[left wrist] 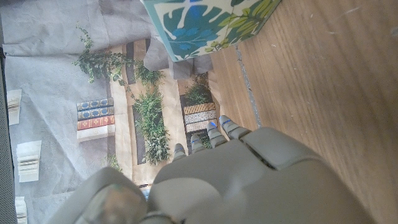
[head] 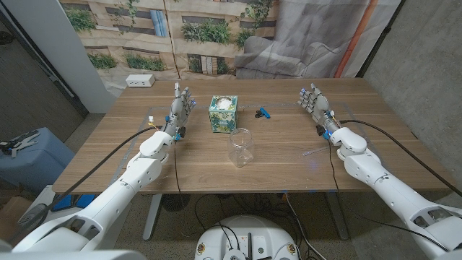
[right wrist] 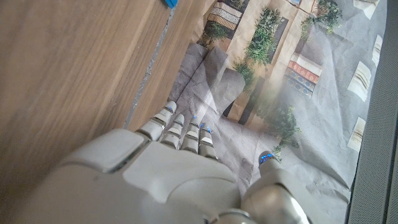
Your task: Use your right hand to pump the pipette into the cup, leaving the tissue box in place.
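The left robot hand stands idle and the right one is moving at a wooden table [head: 108,155] with the pumping not yet begun. The right hand [head: 315,105] is raised on its edge, fingers [right wrist: 186,130] apart and gripping nothing. The left hand [head: 180,108] mirrors it, also empty with fingers spread.

The clear cup [head: 240,147] stands upright near the table's middle. What appears to be the pipette [head: 315,152], a thin, pale, near-transparent sliver, lies flat at the cup's 3 o'clock, well apart from it and just beside the right wrist; it is too faint to tell bulb from tip. The leaf-patterned tissue box [head: 223,113] sits at the cup's 11 o'clock, and a small blue-and-black object [head: 263,112] lies at the cup's 1 o'clock.

The pipette is likely feather-light, soft plastic and slippery on the wood, easily flicked away by a fingertip. It probably wants a pinch between thumb and finger at the squeezable bulb end, firm enough to lift but not so hard as to collapse it before the tip is over the cup. The cup also looks light and prone to tipping if knocked. The tissue box is well clear of a straight path from pipette to cup.
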`<move>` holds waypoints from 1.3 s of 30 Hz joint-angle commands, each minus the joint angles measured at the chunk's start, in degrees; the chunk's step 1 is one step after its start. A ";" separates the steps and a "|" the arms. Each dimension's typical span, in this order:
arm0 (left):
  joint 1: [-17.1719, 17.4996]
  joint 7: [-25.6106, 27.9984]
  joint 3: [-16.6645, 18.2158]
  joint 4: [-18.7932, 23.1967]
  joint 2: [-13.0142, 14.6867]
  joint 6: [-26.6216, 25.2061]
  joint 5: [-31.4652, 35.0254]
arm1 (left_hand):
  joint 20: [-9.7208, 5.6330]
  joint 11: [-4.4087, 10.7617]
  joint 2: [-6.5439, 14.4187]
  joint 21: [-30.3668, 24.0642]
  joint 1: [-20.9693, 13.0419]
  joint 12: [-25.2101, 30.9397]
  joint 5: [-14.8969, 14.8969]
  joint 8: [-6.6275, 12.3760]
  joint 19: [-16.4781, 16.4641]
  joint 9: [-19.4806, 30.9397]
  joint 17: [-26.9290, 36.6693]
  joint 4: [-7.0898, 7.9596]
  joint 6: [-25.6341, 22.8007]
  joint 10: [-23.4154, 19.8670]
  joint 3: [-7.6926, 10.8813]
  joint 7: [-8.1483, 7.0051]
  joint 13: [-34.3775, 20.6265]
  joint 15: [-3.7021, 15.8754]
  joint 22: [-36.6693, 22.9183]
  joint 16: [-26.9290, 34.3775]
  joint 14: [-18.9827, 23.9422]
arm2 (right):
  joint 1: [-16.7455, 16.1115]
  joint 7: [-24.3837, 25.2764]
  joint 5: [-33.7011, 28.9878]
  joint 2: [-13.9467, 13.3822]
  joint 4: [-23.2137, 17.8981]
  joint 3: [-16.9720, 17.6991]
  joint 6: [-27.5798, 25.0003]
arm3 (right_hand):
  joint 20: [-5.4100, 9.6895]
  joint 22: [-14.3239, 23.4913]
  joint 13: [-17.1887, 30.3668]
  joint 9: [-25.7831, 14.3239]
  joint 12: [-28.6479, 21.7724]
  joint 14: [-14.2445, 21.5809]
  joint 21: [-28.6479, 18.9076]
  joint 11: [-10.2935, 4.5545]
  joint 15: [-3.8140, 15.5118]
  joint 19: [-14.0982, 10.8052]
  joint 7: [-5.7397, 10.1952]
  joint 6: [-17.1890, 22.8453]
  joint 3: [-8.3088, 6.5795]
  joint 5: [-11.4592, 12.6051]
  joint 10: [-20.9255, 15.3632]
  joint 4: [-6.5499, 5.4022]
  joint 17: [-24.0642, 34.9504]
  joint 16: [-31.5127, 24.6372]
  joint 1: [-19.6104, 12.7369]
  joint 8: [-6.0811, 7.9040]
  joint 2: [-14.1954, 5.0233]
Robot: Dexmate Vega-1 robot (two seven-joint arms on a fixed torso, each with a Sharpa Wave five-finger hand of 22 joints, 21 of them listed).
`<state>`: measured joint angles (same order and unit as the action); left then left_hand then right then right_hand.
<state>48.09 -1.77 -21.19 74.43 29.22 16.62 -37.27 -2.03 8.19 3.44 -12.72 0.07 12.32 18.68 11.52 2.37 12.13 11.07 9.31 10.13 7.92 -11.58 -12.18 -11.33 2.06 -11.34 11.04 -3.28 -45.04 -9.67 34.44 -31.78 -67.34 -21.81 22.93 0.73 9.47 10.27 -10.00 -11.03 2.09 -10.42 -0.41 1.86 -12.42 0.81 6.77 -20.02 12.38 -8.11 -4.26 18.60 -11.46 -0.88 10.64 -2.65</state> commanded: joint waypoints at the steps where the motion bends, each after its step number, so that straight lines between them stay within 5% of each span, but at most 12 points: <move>1: 0.01 0.02 0.01 0.01 0.01 -0.01 0.01 | -5.19 0.32 2.44 -0.27 0.06 0.25 0.23 0.34 0.64 0.12 0.32 0.05 -0.14 0.18 -0.38 -0.52 -0.30 6.66 -0.09 0.33 -0.42 | -0.20 -2.38 -3.24 -2.22 1.54 -0.24 6.24 | 0.17 0.09 0.22 -0.07 -0.22 0.66 -0.27 -0.08 0.09 -0.47 0.12 0.62 -0.21 0.21 -0.84 0.32 -0.20 -0.43 -0.61 0.49 -0.32; 12: 0.03 0.03 0.01 0.03 0.01 -0.01 0.01 | -5.21 0.37 2.44 -0.27 0.05 0.25 0.24 0.34 0.64 0.11 0.32 0.04 -0.14 0.20 -0.38 -0.52 -0.30 6.63 -0.09 0.32 -0.45 | 1.09 -5.01 -9.08 -5.00 6.26 -1.16 15.79 | 0.76 0.08 0.21 -0.06 -0.63 2.47 -0.81 -0.34 0.40 -2.19 0.29 2.29 -0.48 0.22 -2.68 0.91 -1.15 -0.78 -1.27 0.83 -0.41; 20: 0.03 0.03 0.01 0.04 0.01 -0.01 0.01 | -5.20 0.32 2.43 -0.28 0.04 0.26 0.24 0.33 0.62 0.11 0.32 0.04 -0.12 0.15 -0.38 -0.52 -0.30 6.63 -0.09 0.32 -0.45 | 1.05 -2.95 -11.86 -4.10 10.91 -0.59 24.42 | 0.83 0.08 0.21 -0.06 -0.68 3.76 -1.10 -0.40 0.56 -3.57 0.64 3.00 -0.66 0.13 -3.53 1.45 -1.81 -0.99 -1.72 0.83 -0.36; 39: 0.04 0.02 0.02 0.05 0.03 -0.02 0.00 | -5.18 0.37 2.43 -0.27 0.06 0.25 0.24 0.34 0.65 0.11 0.32 0.04 -0.14 0.19 -0.38 -0.52 -0.30 6.61 -0.09 0.32 -0.46 | -4.00 5.65 -24.82 -10.71 4.79 0.20 27.87 | 0.72 0.08 0.22 -0.07 -0.34 4.36 -0.74 -0.71 0.85 -3.59 1.29 3.56 -1.26 -0.09 -3.68 2.85 -2.70 -0.88 -3.12 0.67 -0.82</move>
<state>48.11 -1.74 -21.18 74.48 29.24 16.62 -37.26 -2.03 8.19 3.43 -12.72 0.07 12.31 18.67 11.52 2.37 12.11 11.06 9.31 10.13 7.92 -11.58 -12.17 -11.32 2.06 -11.32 11.04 -3.28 -46.95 -7.70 16.41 -39.15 -60.15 -21.91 48.71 1.42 9.46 10.26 -10.02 -11.26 5.98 -11.31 -0.72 2.05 -15.81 1.97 9.97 -21.12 12.37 -11.69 -1.74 15.95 -11.92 -3.58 11.08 -3.56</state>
